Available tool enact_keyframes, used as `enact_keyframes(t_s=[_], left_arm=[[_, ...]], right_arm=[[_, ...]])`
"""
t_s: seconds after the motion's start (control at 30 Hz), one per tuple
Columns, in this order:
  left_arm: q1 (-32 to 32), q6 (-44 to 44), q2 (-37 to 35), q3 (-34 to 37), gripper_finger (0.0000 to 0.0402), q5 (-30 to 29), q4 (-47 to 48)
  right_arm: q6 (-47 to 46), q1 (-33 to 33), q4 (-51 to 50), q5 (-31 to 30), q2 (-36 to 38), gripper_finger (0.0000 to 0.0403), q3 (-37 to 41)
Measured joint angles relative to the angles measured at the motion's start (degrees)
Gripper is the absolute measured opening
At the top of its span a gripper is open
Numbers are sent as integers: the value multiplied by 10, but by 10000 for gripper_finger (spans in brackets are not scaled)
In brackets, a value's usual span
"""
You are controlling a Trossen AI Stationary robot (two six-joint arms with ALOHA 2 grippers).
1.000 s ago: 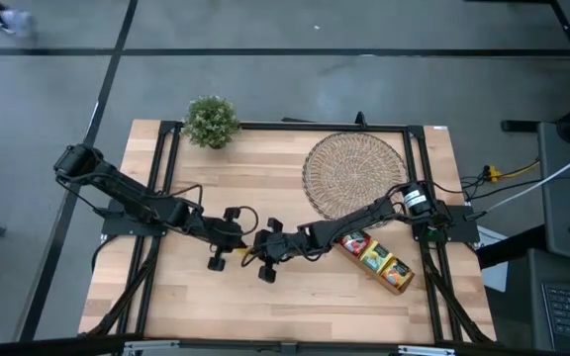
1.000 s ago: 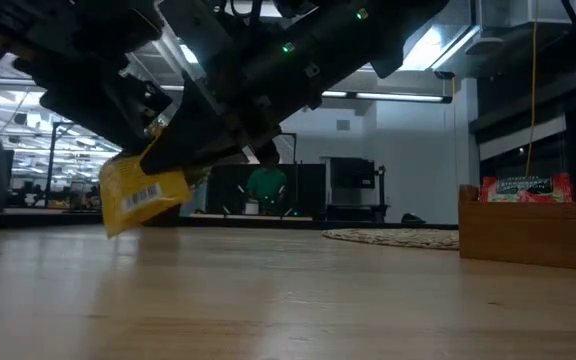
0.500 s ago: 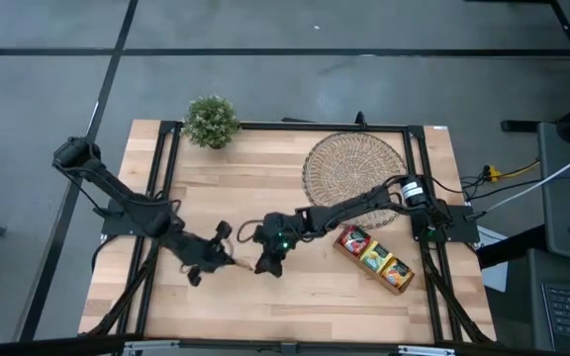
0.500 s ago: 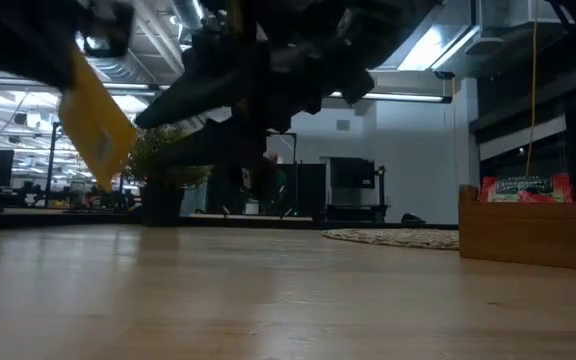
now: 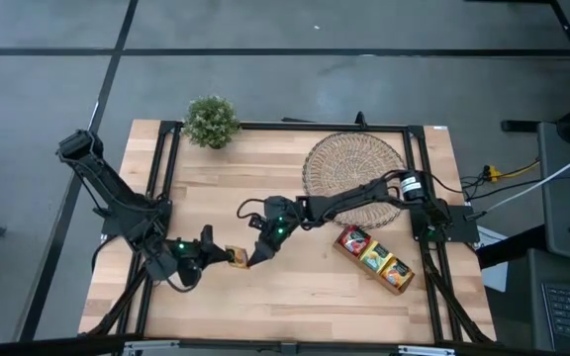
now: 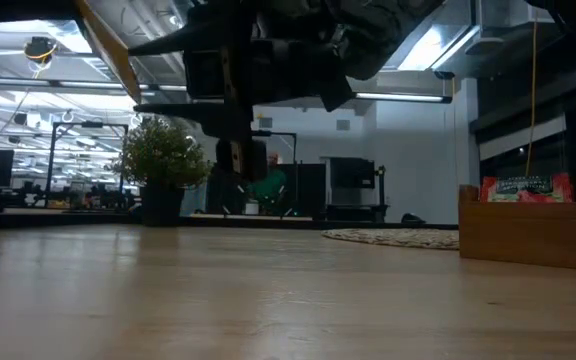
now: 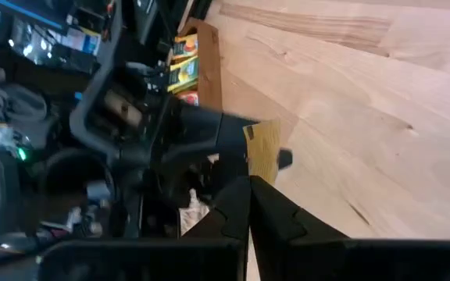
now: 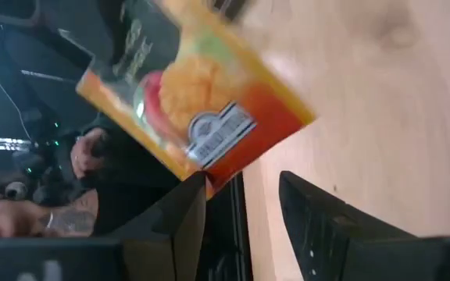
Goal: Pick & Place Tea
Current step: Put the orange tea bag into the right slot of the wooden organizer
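Handover mid-table — small flat yellow-orange tea sachet (image 5: 236,256) pinched in left gripper (image 5: 218,255), shut on it.
Right gripper (image 5: 253,256) just beside on the sachet's far side, fingers (image 8: 180,226) spread apart, sachet edge just ahead of their tips — not gripped. Held clear above bare light wooden tabletop (image 5: 305,287); left arm nearer.
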State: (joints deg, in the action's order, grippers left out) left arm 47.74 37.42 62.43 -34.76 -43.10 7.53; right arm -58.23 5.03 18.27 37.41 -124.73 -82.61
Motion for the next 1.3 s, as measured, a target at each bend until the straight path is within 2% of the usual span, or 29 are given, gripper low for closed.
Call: enact_keyframes(t_s=[0.33,0.47,0.57,0.67,0.83,0.93,1.07,1.3], left_arm=[[14,34,0,0,2,-49,3],[14,23,0,0,2,-40,6],[14,7,0,0,2,-37,10],[14,-14,0,0,5,-36,22],[14,-59,0,0,2,-33,35],[13,-92,0,0,6,-32,38],[9,-147,1,0,19,-33,40],[1,-260,1,0,53,-29,43]], right_arm=[[-61,-11,78,3,0,165,0],[-63,-19,81,4,0,164,0],[-62,-22,81,6,0,147,0],[-58,-24,81,11,0,110,0],[-44,-25,81,17,0,26,0],[-45,-25,81,25,0,21,0],[-32,-24,63,42,15,38,0],[70,-23,-61,19,61,21,0]])
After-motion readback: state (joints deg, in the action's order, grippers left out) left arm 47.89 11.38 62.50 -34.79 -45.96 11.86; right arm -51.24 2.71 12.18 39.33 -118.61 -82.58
